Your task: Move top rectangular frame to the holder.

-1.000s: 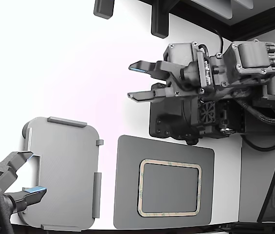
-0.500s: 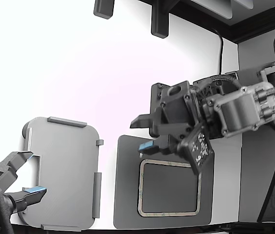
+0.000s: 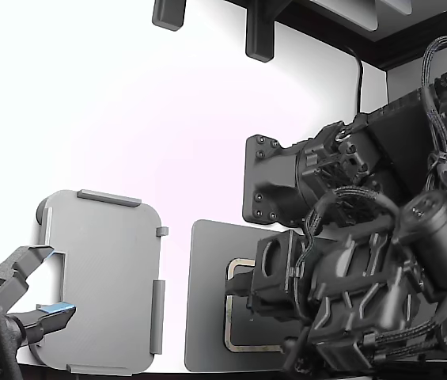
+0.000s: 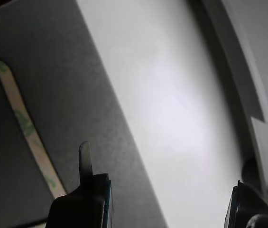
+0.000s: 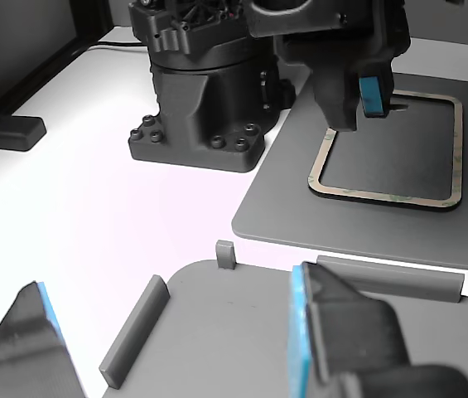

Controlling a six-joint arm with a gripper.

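A: Where is the top rectangular frame (image 5: 385, 193)?

B: Flat on the dark mat (image 5: 300, 207), which lies on the white bench (image 3: 128, 119). In the exterior view it sits to the right of the holder (image 3: 104, 277), with a strip of bare bench between mat and holder. The arm hides most of it there; only its left edge shows.

A: How will it handle?

B: My judgement: very light, thin, probably a bit flexible, and lying so flush that there is little edge to get under. A pinch across one narrow band, one finger inside the hollow centre and one outside, looks the sensible hold. A rough grip could bend it.

A: And the gripper (image 4: 164, 199)?

B: Its fingers (image 4: 84, 190) are spread wide and hold nothing. In the wrist view one fingertip hangs just beside the frame's band over the mat, the other out over the bench near the holder's rim. Whether a tip touches the mat I cannot tell.

A: Anything in the holder?

B: Nothing lies in it. Raised tabs (image 5: 131, 332) line its edges, so the frame must drop inside them. A second gripper (image 3: 29, 297) stands open at its far side in the exterior view.
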